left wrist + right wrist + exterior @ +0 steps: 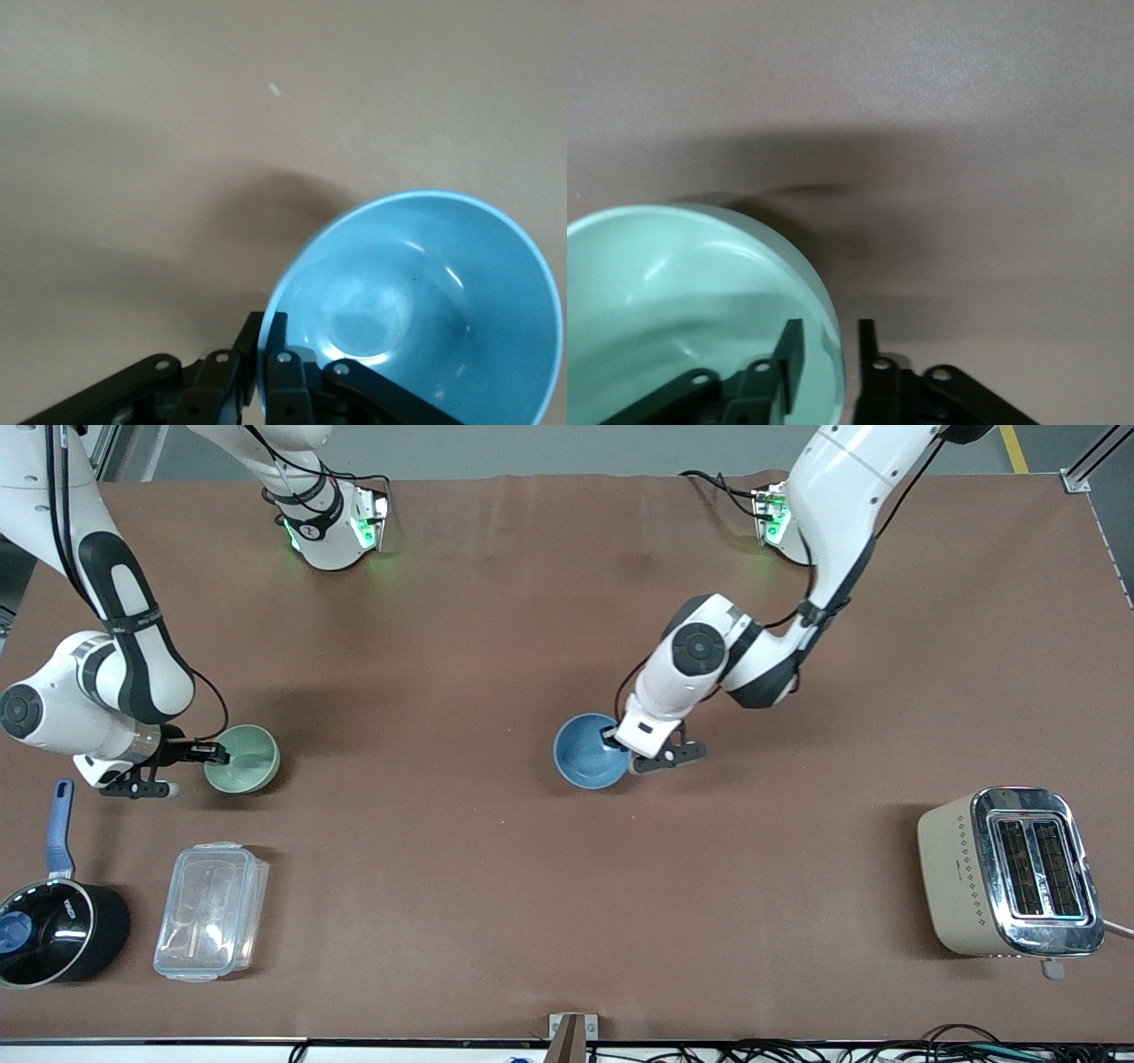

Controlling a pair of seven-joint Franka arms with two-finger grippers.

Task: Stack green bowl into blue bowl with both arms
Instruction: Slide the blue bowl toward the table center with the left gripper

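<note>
The pale green bowl (243, 759) sits on the brown table toward the right arm's end. My right gripper (211, 755) is open and straddles its rim. In the right wrist view one finger (792, 356) is inside the green bowl (673, 292) and the other stands outside it, with a gap on both sides of the rim. The sky-blue bowl (588, 750) is near the table's middle. My left gripper (620, 746) is shut on its rim. In the left wrist view its fingers (276, 343) pinch the edge of the blue bowl (425, 301).
A beige toaster (1010, 872) stands near the front camera at the left arm's end. A black saucepan with a blue handle (53, 926) and a clear plastic box (211, 911) lie nearer to the front camera than the green bowl.
</note>
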